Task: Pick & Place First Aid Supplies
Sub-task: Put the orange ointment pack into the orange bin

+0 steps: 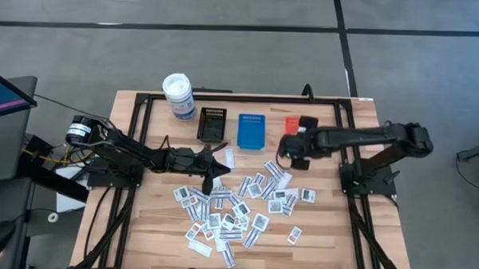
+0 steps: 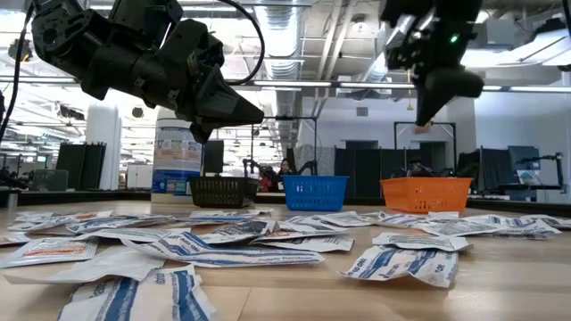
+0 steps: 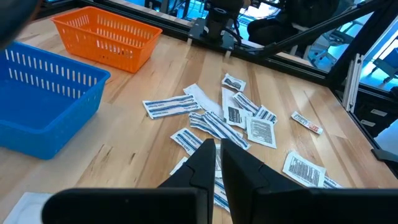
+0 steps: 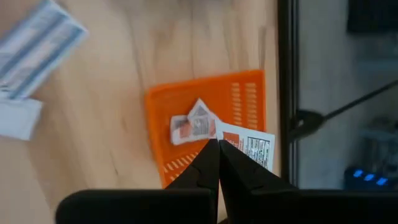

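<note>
Packet (image 4: 252, 147) pinched in right tool (image 4: 218, 144), above orange tray (image 4: 211, 99)

Left gripper (image 3: 217, 152): seen above the wooden table (image 3: 130, 146), fingers nearly closed with a narrow gap, nothing held.
Packets (image 3: 233, 121): scattered flat on the table beyond the fingertips, some overlapping.
Blue tray (image 3: 43, 102): set beside the orange tray (image 3: 106, 38), a gap left between them.
Frame (image 3: 292, 62): black bars run along the table's far edge.
</note>
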You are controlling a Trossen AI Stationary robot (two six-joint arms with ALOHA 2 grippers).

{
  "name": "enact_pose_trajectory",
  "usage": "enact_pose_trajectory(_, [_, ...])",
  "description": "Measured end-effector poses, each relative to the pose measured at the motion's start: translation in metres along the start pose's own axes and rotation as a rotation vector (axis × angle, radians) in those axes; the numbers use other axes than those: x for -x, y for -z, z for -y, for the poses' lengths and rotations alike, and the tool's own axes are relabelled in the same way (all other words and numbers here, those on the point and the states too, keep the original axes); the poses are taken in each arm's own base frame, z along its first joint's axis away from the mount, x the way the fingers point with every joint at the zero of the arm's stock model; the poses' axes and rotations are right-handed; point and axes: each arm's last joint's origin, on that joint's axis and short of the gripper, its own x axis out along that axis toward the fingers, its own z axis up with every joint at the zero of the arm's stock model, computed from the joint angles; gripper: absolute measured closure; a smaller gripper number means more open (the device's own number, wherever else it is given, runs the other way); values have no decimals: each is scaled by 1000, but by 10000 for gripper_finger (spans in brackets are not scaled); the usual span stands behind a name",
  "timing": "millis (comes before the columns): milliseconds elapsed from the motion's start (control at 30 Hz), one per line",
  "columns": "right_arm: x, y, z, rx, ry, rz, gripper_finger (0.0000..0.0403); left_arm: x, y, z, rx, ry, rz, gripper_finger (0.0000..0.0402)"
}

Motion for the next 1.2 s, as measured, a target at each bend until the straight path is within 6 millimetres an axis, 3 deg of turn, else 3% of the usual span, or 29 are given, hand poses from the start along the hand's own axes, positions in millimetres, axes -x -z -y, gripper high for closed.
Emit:
enact_pose_trajectory(167, [-18,-1,19,-3,-92,-23,403,0,0,0,0,0,0,376])
enact_pose_trajectory(333, [-33,3,28,-26,-129,133,403,0,0,0,0,0,0,376])
enact_pose_trajectory(667, [-80,37,22,-117,-136,112,403,0,0,0,-2,0,0,376])
enact_pose_trajectory(933, [-84,36,21,-107,-127,135,395,0,0,0,-3,0,0,376])
enact_pose_trajectory(1200, [-84,35,21,-117,-124,141,331,0,0,0,-3,0,0,376])
